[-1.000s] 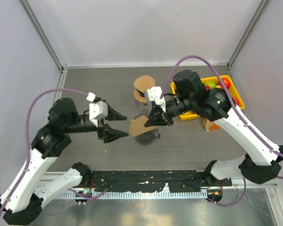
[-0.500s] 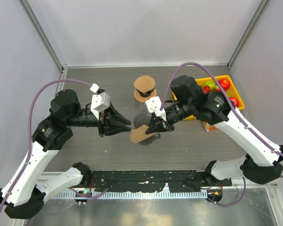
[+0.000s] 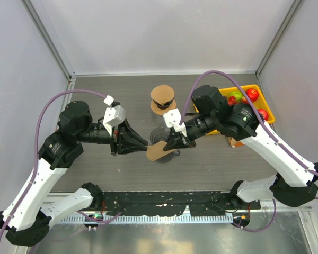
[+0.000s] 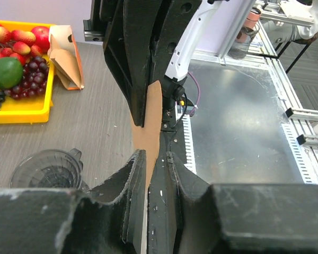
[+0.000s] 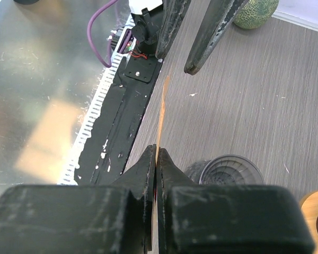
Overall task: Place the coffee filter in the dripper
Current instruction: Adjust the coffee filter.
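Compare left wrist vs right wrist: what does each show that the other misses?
Left wrist only: the yellow fruit tray and a tan paper packet beside it.

Right wrist only: a green melon-like object at the top edge and a tan disc in the bottom corner.

Both: the coffee filter edge-on, clamped by the right pincer, the left pincer with its jaws straddling it, and the clear dripper nearby with no filter in it.

A lab test cell: white panel walls [image 3: 164,37], aluminium framing [image 3: 49,41].
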